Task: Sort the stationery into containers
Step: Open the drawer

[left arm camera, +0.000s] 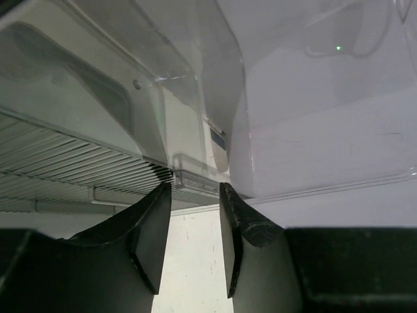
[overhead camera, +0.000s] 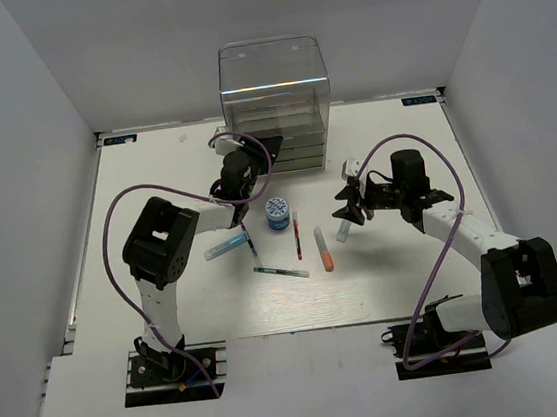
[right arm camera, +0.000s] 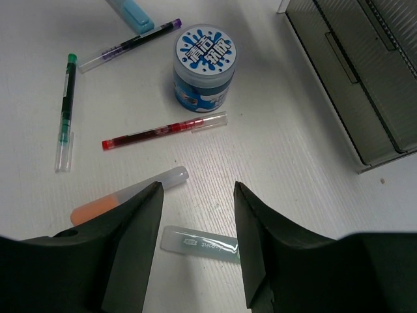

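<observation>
Nearest the arm bases, and nearer than the lidded jar (overhead camera: 278,213), the thin green pen (overhead camera: 281,272) lies flat with a clear cap. The orange marker (overhead camera: 323,249) lies just to its right and the slim red pen (overhead camera: 297,236) between it and the jar. The pale-green marker (right arm camera: 199,242) lies to the jar's right. To the jar's left are the dark pen (overhead camera: 249,244) and the light-blue marker (overhead camera: 225,247). The jar itself is small and round and stands upright, its white top splashed with blue. Beyond it stands the clear organiser (overhead camera: 277,103), a tall transparent box over shallow grey drawers. All of this rests on a white surface (overhead camera: 199,308) enclosed by plain pale walls (overhead camera: 34,95). The right arm bends inward. Its tool (right arm camera: 197,195) hangs to the jar's right, jaws apart and empty, above the pale-green marker and the orange marker's clear end. The left arm reaches past the jar. Its tool (left arm camera: 195,195) points at the organiser's clear cover, its dark fingers (left arm camera: 153,241) spread, with nothing between them.
</observation>
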Tool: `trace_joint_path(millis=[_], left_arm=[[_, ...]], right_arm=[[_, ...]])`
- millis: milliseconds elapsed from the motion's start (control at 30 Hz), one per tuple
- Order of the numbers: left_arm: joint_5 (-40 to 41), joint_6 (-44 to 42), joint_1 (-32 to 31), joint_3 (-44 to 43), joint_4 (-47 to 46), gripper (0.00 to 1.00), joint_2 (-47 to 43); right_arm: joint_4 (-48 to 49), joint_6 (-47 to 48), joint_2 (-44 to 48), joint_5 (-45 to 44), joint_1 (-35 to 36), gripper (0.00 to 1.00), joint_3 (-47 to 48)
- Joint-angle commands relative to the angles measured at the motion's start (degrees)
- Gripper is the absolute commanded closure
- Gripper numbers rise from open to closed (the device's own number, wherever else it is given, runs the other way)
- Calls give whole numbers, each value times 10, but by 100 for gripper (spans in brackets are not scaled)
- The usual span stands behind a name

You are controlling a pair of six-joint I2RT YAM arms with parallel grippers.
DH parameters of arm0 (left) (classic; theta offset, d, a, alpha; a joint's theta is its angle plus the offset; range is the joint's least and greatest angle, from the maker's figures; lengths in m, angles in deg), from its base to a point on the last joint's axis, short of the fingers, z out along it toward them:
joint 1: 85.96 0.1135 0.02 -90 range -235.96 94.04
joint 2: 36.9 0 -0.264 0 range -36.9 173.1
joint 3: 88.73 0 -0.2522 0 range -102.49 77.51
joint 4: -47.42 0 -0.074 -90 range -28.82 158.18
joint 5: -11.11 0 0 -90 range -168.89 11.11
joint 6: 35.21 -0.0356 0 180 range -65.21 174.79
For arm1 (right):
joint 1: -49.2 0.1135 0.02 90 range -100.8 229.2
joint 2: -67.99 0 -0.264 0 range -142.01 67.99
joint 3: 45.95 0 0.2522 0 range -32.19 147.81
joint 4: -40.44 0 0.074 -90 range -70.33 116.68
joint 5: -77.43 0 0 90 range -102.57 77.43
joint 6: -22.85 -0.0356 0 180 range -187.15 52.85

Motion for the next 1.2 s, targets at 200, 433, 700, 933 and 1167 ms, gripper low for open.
trace_joint_path(millis=[200, 433, 700, 933, 1167], left_arm=[[35, 10, 7, 0, -87, 84, 6], [35, 10, 7, 38, -124, 100, -15], [35, 10, 7, 49, -126, 75, -27], [35, 16, 7, 44, -113, 46, -26], [41, 22, 7, 16, -96, 50, -2]], right_arm=[[15, 12, 0, 2, 1, 46, -5], [14, 13, 2, 2, 0, 46, -7], [13, 11, 5, 3, 2, 46, -9], [13, 11, 8, 2, 1, 46, -15], [13, 12, 12, 2, 1, 46, -18]])
